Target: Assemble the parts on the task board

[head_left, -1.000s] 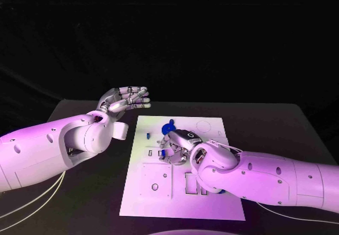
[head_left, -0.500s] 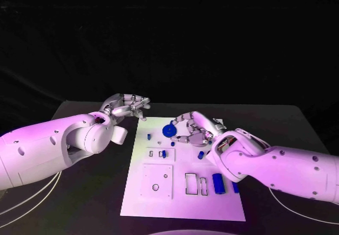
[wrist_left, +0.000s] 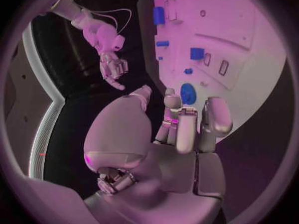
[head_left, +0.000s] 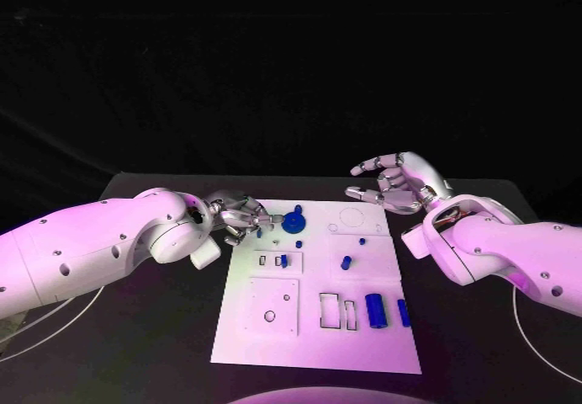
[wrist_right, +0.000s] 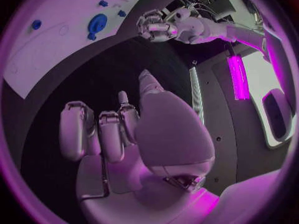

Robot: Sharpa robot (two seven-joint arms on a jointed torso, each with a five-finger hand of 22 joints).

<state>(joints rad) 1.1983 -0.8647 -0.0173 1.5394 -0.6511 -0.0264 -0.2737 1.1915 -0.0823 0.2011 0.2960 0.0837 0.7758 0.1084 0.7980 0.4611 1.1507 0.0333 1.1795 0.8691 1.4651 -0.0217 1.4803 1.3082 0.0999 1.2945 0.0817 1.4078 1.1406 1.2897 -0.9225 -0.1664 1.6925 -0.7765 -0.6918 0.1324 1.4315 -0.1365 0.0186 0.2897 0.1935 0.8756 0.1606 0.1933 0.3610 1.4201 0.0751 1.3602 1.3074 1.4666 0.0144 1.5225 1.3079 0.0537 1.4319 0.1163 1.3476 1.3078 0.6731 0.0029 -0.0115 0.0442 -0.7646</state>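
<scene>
Several blue parts (head_left: 375,310) lie loose on the white board (head_left: 261,341), so much seems left; left hand (head_left: 238,215) partly open, empty; right hand (head_left: 395,183) released.

Board (head_left: 309,337): white rectangular plate, flat on the black table, long side running away from the robot. Surface carries outlined recesses: a square panel at near left, two narrow upright slots at near centre, circle outlines at the far right corner.

Disc (head_left: 293,223): round, blue, near the board's far edge, left of centre.

Small block (head_left: 283,262): blue, upright in a small slot left of centre.

Small piece (head_left: 346,263): blue, mid-board, right of the block; a smaller blue speck just beyond it.

Cylinder (head_left: 375,310): blue, lying lengthwise at near right, beside the slots.

Thin bar (head_left: 403,312): blue, just right of the cylinder, parallel to it.
</scene>
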